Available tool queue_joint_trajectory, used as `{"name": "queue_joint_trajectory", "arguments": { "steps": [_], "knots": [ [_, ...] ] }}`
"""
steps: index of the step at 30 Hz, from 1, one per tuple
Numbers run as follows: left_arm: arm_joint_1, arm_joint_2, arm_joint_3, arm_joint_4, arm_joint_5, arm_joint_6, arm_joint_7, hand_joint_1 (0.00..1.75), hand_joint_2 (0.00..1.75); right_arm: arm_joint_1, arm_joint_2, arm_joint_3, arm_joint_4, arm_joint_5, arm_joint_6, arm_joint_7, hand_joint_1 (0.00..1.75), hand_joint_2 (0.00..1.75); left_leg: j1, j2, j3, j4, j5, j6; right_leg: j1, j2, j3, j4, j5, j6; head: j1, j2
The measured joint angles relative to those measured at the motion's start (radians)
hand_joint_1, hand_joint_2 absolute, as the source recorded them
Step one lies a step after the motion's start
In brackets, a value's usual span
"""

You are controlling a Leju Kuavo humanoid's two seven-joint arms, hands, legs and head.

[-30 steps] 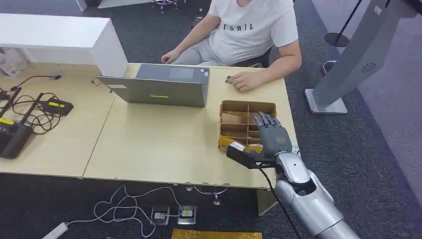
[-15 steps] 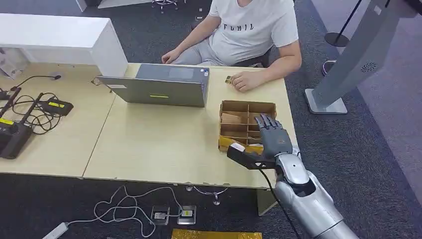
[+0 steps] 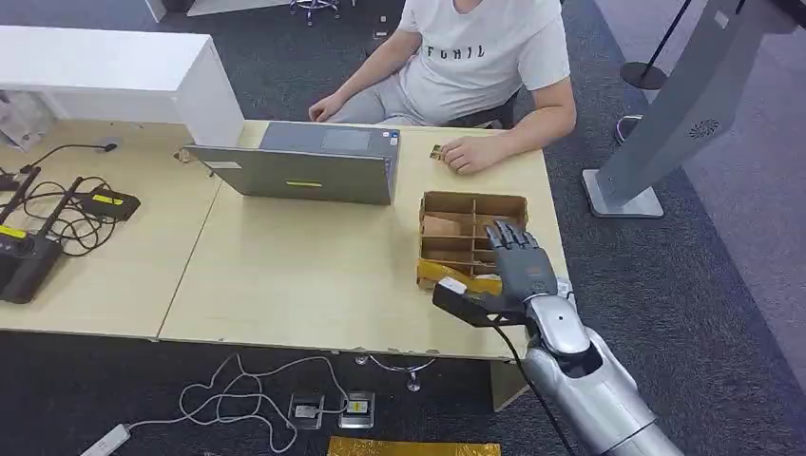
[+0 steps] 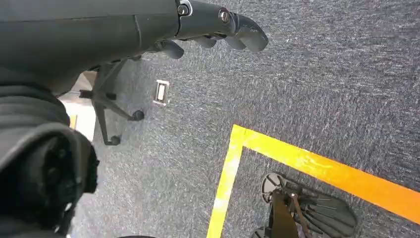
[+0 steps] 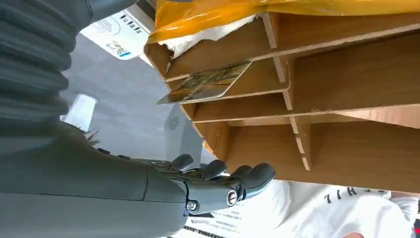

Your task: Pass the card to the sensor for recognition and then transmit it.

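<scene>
Task barely begun, by look of it: table (image 3: 285,275), then divided cardboard box (image 3: 472,204) at right near edge; right hand (image 3: 518,261) above it, fingers spread, holding nothing; card (image 5: 205,82) lying in box compartment; pick-up, sensor pass, handover all left

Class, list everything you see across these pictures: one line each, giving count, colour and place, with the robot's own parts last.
Table: one, light wood, centre.
Laptop: one, grey, at the table's far side.
Divided box: one, brown cardboard, at the table's right end.
Card: one, printed, lying in a box compartment.
Person: one, white shirt, seated behind the table.
Cables: several, black, at the table's left.
Floor tape: one strip, yellow, on grey carpet.
Right hand: one, dark, over the box, holding nothing.
Left hand: one, dark, hanging above the carpet.
</scene>
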Motion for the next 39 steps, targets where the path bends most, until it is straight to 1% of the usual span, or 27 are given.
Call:
{"name": "queue_joint_trajectory", "arguments": {
  "steps": [7, 8, 9, 10, 15, 16, 17, 19, 20, 21, 22, 39],
  "knots": [
    [0.000, 0.000, 0.000, 0.000, 0.000, -0.001, 0.000, 0.00, 0.00, 0.000, 0.002, 0.000, 0.011, 0.000, -0.004, -0.002, 0.00, 1.75, 0.000, 0.000, 0.000, 0.000, 0.000, 0.000, 0.000, 0.000, 0.000, 0.000, 0.000, 0.000, 0.000, 0.000],
    [0.000, 0.000, 0.000, 0.000, 0.000, -0.001, -0.001, 0.00, 0.00, 0.000, 0.003, 0.000, 0.013, 0.000, -0.004, -0.002, 0.03, 1.75, 0.000, 0.000, 0.000, 0.000, 0.000, 0.000, 0.000, 0.000, 0.000, 0.000, 0.000, 0.000, 0.000, 0.000],
    [0.000, 0.000, 0.000, 0.000, 0.000, -0.001, -0.001, 0.00, 0.00, 0.000, 0.003, 0.000, 0.013, 0.000, -0.005, -0.002, 0.16, 1.75, 0.000, 0.000, 0.000, 0.000, 0.000, 0.000, 0.000, 0.000, 0.000, 0.000, 0.000, 0.000, 0.000, 0.000],
    [0.000, 0.000, 0.000, 0.000, 0.000, -0.001, -0.001, 0.00, 0.00, 0.000, 0.003, 0.000, 0.014, 0.000, -0.004, -0.002, 0.19, 1.75, 0.000, 0.000, 0.000, 0.000, 0.000, 0.000, 0.000, 0.000, 0.000, 0.000, 0.000, 0.000, 0.000, 0.000],
    [0.000, 0.000, 0.000, 0.000, 0.000, -0.003, -0.002, 0.00, 0.00, 0.000, 0.008, 0.000, 0.022, 0.003, -0.004, -0.005, 0.19, 1.75, 0.000, 0.000, 0.000, 0.000, 0.000, 0.000, 0.000, 0.000, 0.000, 0.000, 0.000, 0.000, 0.000, 0.000],
    [0.000, 0.000, 0.000, 0.000, 0.000, -0.003, -0.002, 0.00, 0.00, 0.000, 0.009, 0.000, 0.023, 0.004, -0.003, -0.005, 0.12, 1.75, 0.000, 0.000, 0.000, 0.000, 0.000, 0.000, 0.000, 0.000, 0.000, 0.000, 0.000, 0.000, 0.000, 0.000],
    [0.000, 0.000, 0.000, 0.000, 0.000, -0.003, -0.002, 0.00, 0.00, 0.000, 0.010, 0.001, 0.024, 0.006, -0.003, -0.005, 0.09, 1.75, 0.000, 0.000, 0.000, 0.000, 0.000, 0.000, 0.000, 0.000, 0.000, 0.000, 0.000, 0.000, 0.000, 0.000],
    [0.000, 0.000, 0.000, 0.000, 0.000, -0.003, -0.002, 0.00, 0.00, 0.000, 0.011, 0.001, 0.027, 0.006, -0.003, -0.005, 0.09, 1.75, 0.000, 0.000, 0.000, 0.000, 0.000, 0.000, 0.000, 0.000, 0.000, 0.000, 0.000, 0.000, 0.000, 0.000],
    [0.000, 0.000, 0.000, 0.000, 0.000, -0.003, -0.002, 0.00, 0.00, 0.000, 0.012, 0.001, 0.029, 0.006, -0.003, -0.005, 0.12, 1.75, 0.000, 0.000, 0.000, 0.000, 0.000, 0.000, 0.000, 0.000, 0.000, 0.000, 0.000, 0.000, 0.000, 0.000],
    [0.000, 0.000, 0.000, 0.000, 0.000, -0.003, -0.002, 0.00, 0.00, 0.000, 0.014, 0.001, 0.029, 0.007, -0.003, -0.005, 0.98, 1.75, 0.000, 0.000, 0.000, 0.000, 0.000, 0.000, 0.000, 0.000, 0.000, 0.000, 0.000, 0.000, 0.000, 0.000],
    [0.000, 0.000, 0.000, 0.000, 0.000, -0.003, -0.002, 0.00, 0.00, 0.000, 0.014, 0.001, 0.029, 0.008, -0.003, -0.005, 1.75, 1.75, 0.000, 0.000, 0.000, 0.000, 0.000, 0.000, 0.000, 0.000, 0.000, 0.000, 0.000, 0.000, 0.000, 0.000],
    [0.000, 0.000, 0.000, 0.000, 0.000, -0.003, -0.004, 0.00, 0.00, -0.002, 0.014, -0.001, 0.029, 0.021, -0.002, 0.004, 1.75, 1.75, 0.000, 0.000, 0.000, 0.000, 0.000, 0.000, 0.000, 0.000, 0.000, 0.000, 0.000, 0.000, 0.000, 0.000]
  ]
}}
